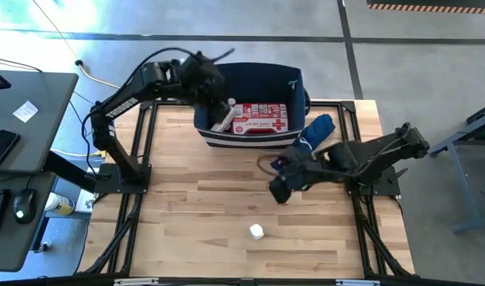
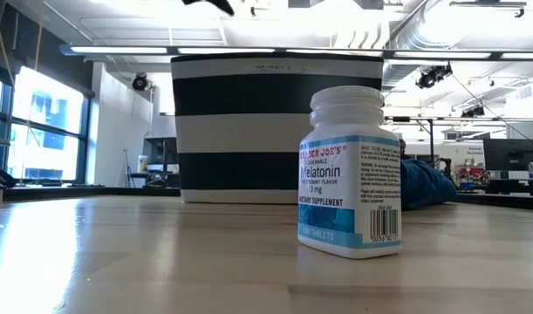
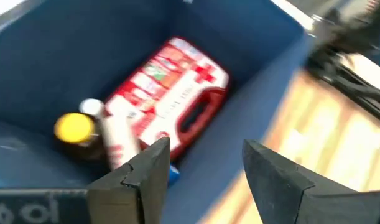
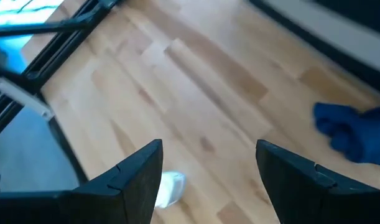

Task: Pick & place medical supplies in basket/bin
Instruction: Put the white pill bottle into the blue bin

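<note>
Left gripper (image 3: 199,171) above bin (image 1: 254,79), jaws apart, empty | only your left wrist view showed one yellow-capped bottle (image 3: 74,129) beside one first aid pouch (image 3: 168,90) | right gripper (image 4: 208,168) spread, empty | one white bottle (image 1: 256,231) stood on table (image 1: 194,230).

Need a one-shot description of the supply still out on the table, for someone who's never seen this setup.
Start at the navy bin at the far edge of the wooden table, then come straight toward the near edge. Standing alone on bare wood is a small white bottle, upright, labelled melatonin. It is the only supply outside the bin; the blue fabric bundle lies beside the bin.
</note>
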